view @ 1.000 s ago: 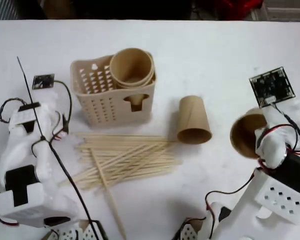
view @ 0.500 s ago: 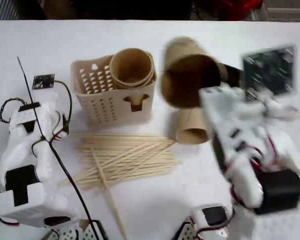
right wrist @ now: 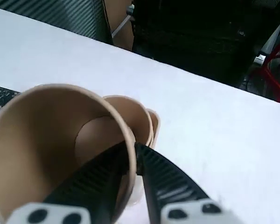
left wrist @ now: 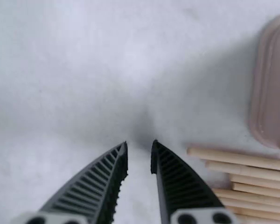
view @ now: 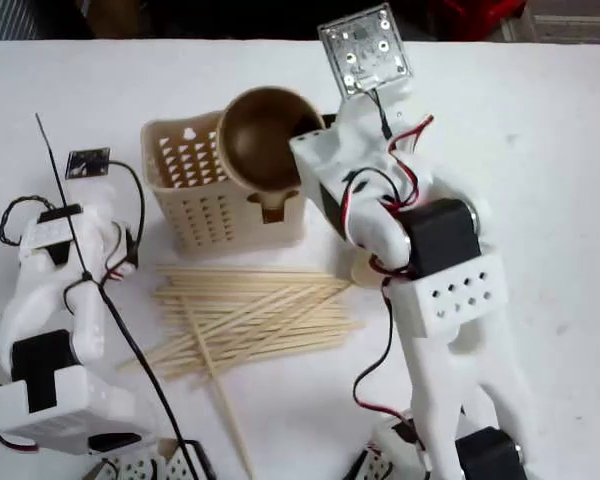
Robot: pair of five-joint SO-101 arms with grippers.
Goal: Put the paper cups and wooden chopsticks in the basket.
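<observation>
The paper cup is held over the right-hand end of the basket, with its open mouth tilted upward. The right claw is closed on the wall of this cup: one finger lies inside the rim, the other outside. In the right wrist view, note the rims of the stacked cups just behind the held cup. You cannot tell from these pictures whether the held cup touches the stack.

The basket stands upright on the bench. The wooden chopsticks lie on the bench in a loose pile just in front of the basket. Most lie roughly parallel to its front wall, and a few lie across the pile at an angle. Beneath the right arm, beside the pile, a small part of another paper cup shows on the bench.

The left claw points down at bare bench surface. Its fingers are slightly parted and nothing is between them. The chopstick ends and a corner of the basket lie near it, to one side. The left arm rests at the left of the bench, beside the basket and the pile.
</observation>
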